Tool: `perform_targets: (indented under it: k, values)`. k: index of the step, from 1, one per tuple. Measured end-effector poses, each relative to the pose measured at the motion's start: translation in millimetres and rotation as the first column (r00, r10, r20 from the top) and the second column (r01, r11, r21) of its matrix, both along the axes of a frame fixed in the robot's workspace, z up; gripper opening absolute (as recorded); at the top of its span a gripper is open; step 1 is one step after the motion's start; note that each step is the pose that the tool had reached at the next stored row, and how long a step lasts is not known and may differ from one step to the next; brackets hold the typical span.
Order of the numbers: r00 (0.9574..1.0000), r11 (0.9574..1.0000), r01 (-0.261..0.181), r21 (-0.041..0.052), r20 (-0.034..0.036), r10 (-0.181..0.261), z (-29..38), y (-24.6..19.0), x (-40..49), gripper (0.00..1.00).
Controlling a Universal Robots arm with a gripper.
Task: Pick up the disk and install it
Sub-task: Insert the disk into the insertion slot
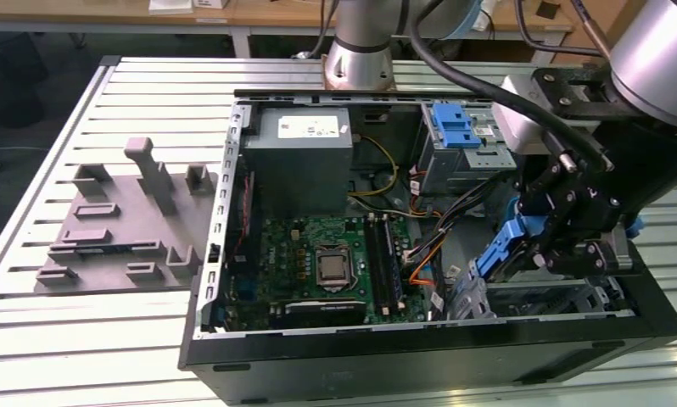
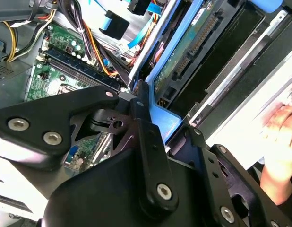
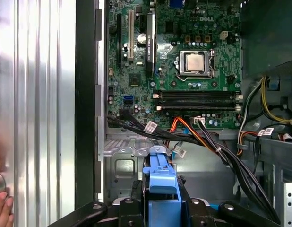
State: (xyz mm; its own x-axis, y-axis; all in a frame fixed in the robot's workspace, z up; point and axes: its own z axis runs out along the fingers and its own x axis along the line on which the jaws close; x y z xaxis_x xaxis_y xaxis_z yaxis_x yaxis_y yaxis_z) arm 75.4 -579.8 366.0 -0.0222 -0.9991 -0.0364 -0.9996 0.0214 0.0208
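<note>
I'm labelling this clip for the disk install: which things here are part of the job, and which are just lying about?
Job: the disk, gripped by the gripper; open computer case.
Lying about: grey moulded tray; blue bracket; a person's hand.

An open black computer case point(image 1: 429, 360) lies on its side on a slatted metal table point(image 1: 44, 339). Inside it, a green motherboard point(image 1: 304, 254) occupies the near part toward the exterior view's left, with its processor socket point(image 1: 332, 265) exposed. A grey power supply box point(image 1: 304, 157) sits at the far end, with yellow wires point(image 1: 386, 182) just beside it. A bare blue bracket point(image 1: 456, 125) sits in the far corner at the exterior view's right. A grey moulded fixture point(image 1: 124, 225) stands on the table at the exterior view's left, apart from the case.
</note>
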Motion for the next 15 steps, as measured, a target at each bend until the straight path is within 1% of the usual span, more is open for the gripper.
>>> perform_targets:
  k: [15]
  values:
    - [1.0000,1.0000,0.000,-0.0002,0.0000,0.000,-13.8,-0.6,0.2,0.36]
